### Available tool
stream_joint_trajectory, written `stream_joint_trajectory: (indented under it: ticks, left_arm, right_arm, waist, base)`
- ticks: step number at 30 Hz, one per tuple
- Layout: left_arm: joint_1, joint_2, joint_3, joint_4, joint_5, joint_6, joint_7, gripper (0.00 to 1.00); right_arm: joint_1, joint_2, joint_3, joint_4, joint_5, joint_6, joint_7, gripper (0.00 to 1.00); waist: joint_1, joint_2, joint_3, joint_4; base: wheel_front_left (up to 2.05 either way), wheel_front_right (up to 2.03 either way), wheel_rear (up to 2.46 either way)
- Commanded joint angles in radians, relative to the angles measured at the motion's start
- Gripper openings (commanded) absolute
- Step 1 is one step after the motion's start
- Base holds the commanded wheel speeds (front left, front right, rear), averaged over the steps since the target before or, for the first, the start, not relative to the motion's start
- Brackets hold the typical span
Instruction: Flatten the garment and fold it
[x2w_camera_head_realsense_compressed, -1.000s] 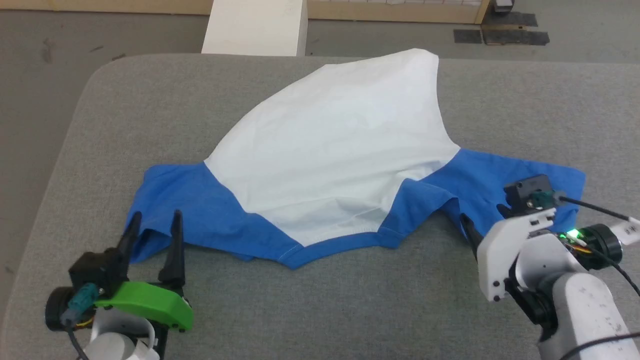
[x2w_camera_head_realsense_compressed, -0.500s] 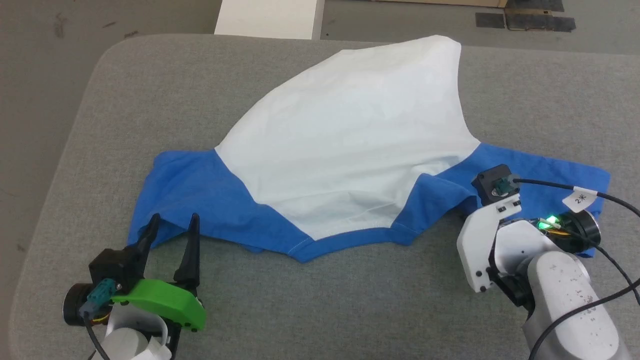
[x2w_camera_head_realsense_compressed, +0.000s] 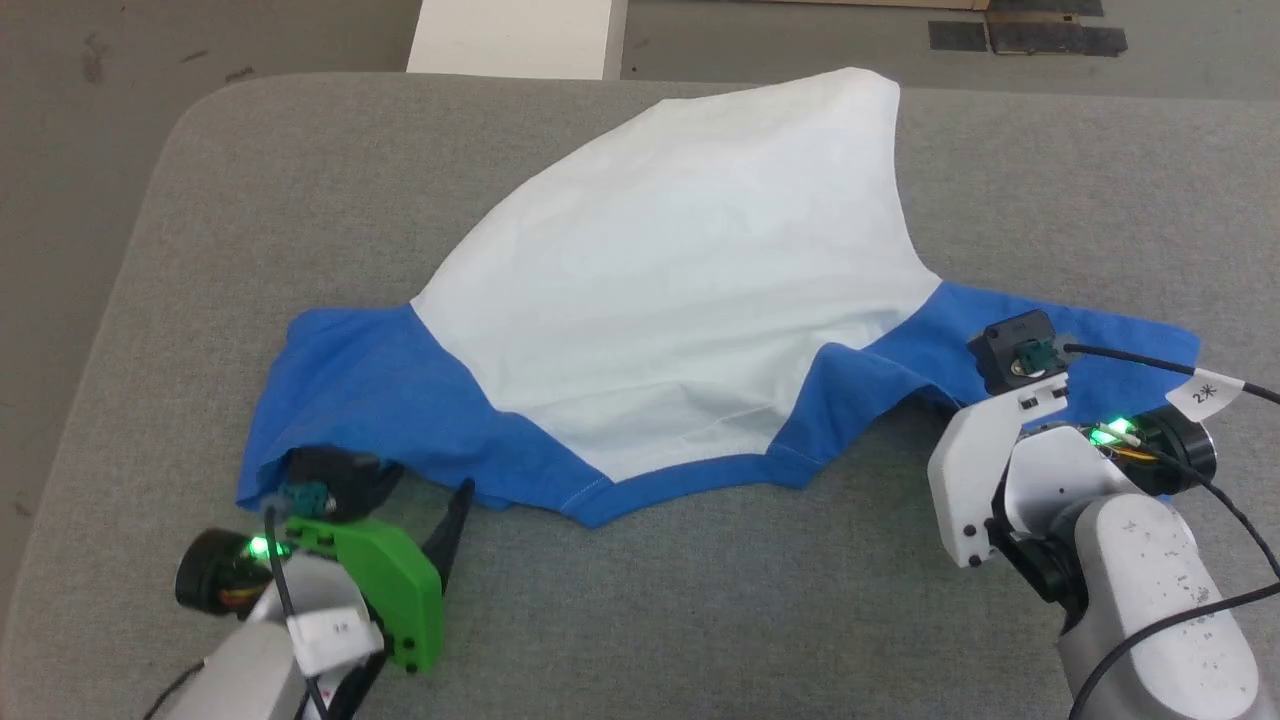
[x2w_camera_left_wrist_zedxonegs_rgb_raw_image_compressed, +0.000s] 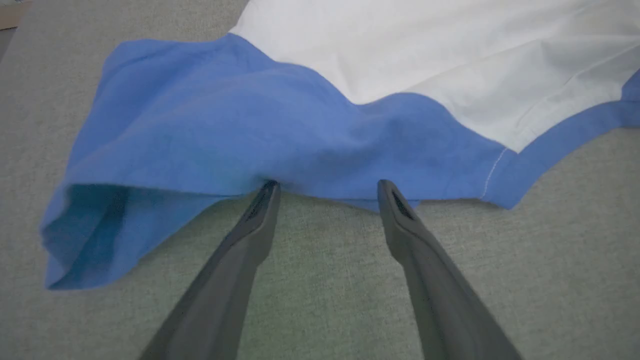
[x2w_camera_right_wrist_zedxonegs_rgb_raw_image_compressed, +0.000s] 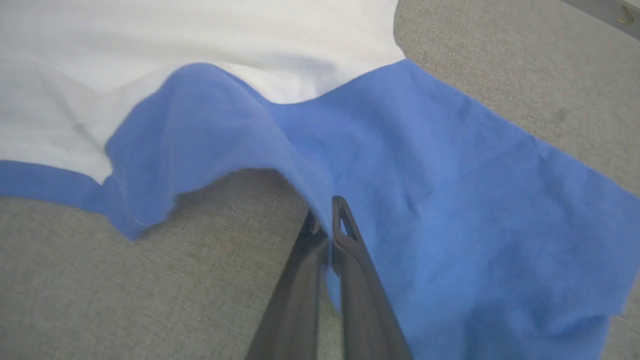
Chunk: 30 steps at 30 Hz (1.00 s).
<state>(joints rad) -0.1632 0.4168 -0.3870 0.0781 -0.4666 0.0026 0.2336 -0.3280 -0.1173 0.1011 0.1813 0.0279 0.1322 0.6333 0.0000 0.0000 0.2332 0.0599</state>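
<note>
- Progress: the large, thin T-shirt with a white body and bright blue sleeves (x2w_camera_head_realsense_compressed: 660, 300) lies mid-way across the grey padded counter (x2w_camera_head_realsense_compressed: 300, 180), collar towards the near edge. It is skewed and rumpled with no fold made, so I judge flattening barely begun.
- My left end effector (x2w_camera_left_wrist_zedxonegs_rgb_raw_image_compressed: 327, 184): jaws wide, tips touching the blue near hem, gripping nothing.
- My right end effector (x2w_camera_right_wrist_zedxonegs_rgb_raw_image_compressed: 327, 210): jaws closed, pinching the T-shirt's blue edge.

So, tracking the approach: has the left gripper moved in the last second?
Yes. Against the garment, the left gripper slid rightward along its blue sleeve hem, jaws open.
</note>
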Motion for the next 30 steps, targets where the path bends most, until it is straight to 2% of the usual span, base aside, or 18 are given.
stream_joint_trajectory:
  ticks: [1, 6, 11, 12, 13, 14, 15, 23, 30]
  left_arm:
    - [-0.033, 0.005, 0.005, -0.016, -0.006, 0.013, 0.026, 1.0]
    - [-0.067, -0.009, 0.01, -0.024, -0.034, 0.04, 0.109, 1.0]
    - [-0.081, -0.016, 0.011, -0.015, -0.05, 0.049, 0.136, 1.0]
    - [-0.082, -0.018, 0.013, -0.014, -0.053, 0.049, 0.133, 0.93]
    - [-0.083, -0.017, 0.015, -0.014, -0.053, 0.048, 0.127, 0.41]
    - [-0.084, -0.017, 0.015, -0.014, -0.053, 0.047, 0.121, 0.26]
    - [-0.084, -0.018, 0.017, -0.015, -0.055, 0.044, 0.11, 0.0]
    - [-0.071, -0.028, 0.028, -0.047, -0.083, 0.046, 0.092, 0.0]
    - [-0.108, -0.041, 0.089, -0.129, -0.151, 0.041, 0.066, 0.0]
  right_arm:
    - [-0.007, 0.004, -0.001, -0.007, 0.006, -0.002, -0.003, 0.0]
    - [-0.007, 0.008, 0.001, -0.011, 0.005, -0.002, -0.003, 0.0]
    - [-0.01, 0.01, -0.001, -0.012, 0.002, -0.002, -0.006, 0.0]
    - [-0.01, 0.01, -0.003, -0.012, 0.001, -0.002, -0.008, 0.0]
    - [-0.011, 0.009, -0.005, -0.012, -0.001, -0.002, -0.01, 0.0]
    - [-0.01, 0.009, -0.006, -0.012, -0.002, -0.002, -0.011, 0.0]
    - [-0.01, 0.009, -0.008, -0.012, -0.004, -0.002, -0.012, 0.0]
    - [0.008, 0.007, -0.021, -0.004, -0.009, -0.002, -0.013, 0.0]
    - [-0.013, -0.021, -0.065, -0.057, 0.05, -0.002, -0.039, 0.0]
  waist:
    - [0.0, 0.0, 0.006, -0.002]
    - [0.0, 0.0, 0.021, -0.013]
    - [0.0, 0.0, 0.029, -0.029]
    - [0.0, 0.0, 0.03, -0.031]
    - [0.0, 0.0, 0.031, -0.033]
    - [0.0, 0.0, 0.031, -0.034]
    - [0.0, 0.0, 0.031, -0.035]
    - [0.0, 0.0, 0.011, -0.024]
    - [0.0, 0.0, -0.028, -0.009]
  base:
    - [0.0, 0.0, 0.0]
    - [0.0, 0.0, 0.0]
    - [0.0, 0.0, 0.0]
    - [0.0, 0.0, 0.0]
    - [0.0, 0.0, 0.0]
    - [0.0, 0.0, 0.0]
    - [0.0, 0.0, 0.0]
    - [0.0, 0.0, 0.0]
    - [0.0, 0.0, 0.0]
